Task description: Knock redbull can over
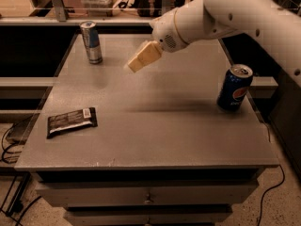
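Task not yet done. The slim can [91, 42] is seen upright at the far left corner of the bench [155, 140], untouched, nothing leaning on it.

The tool [141, 59] is held above the bench to the right of the slim can and a little nearer the camera, apart from it, with bare bench top between the two. It is tilted down and towards the slim can. Whether it is wide or narrow cannot be told; nothing is seen held in it. The white arm [225, 13] is stretched in from the right of the slim can.

What is left, as judged: the gap is to be closed and the slim can pushed sideways until it tips.

Bench: flat grey top, matt, slightly speckled. A dark snack packet [71, 122] is laid flat well in front of the slim can. A wide blue can [234, 87] is stood far to the right of the slim can, near the bench edge.

Room: a drawer [148, 197] is noted under the bench top; cables [9, 140] are seen on the floor, below and in front of the slim can.
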Tool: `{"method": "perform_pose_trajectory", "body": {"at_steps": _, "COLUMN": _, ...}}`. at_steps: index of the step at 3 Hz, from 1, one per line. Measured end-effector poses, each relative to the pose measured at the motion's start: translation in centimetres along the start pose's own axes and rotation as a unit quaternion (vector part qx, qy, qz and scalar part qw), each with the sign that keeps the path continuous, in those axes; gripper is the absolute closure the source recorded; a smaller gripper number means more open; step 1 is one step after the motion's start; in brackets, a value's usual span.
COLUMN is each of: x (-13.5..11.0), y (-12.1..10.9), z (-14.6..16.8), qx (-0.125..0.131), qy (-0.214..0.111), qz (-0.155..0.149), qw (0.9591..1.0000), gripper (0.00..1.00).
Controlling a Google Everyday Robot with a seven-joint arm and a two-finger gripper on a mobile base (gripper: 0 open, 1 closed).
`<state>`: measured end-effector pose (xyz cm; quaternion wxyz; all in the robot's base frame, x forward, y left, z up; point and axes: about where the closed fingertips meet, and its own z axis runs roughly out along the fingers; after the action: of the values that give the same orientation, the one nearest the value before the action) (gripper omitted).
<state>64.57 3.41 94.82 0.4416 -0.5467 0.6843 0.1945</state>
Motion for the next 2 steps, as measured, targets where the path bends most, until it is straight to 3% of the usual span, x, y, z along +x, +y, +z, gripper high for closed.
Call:
{"method": "perform_pose_trajectory", "body": {"at_steps": 1, "x": -0.9, "y": -1.2, "z": 2.9, "qx": 0.022, "qy": -0.048, "qz": 0.032, "qw": 0.9981, "gripper": 0.00}}
{"method": "perform_pose_trajectory", "body": {"at_steps": 2, "x": -1.6, "y": -2.4, "z": 5.4, "qx": 0.047, "qy": -0.080, "qz": 0.065, "qw": 0.9936, "gripper": 0.00}}
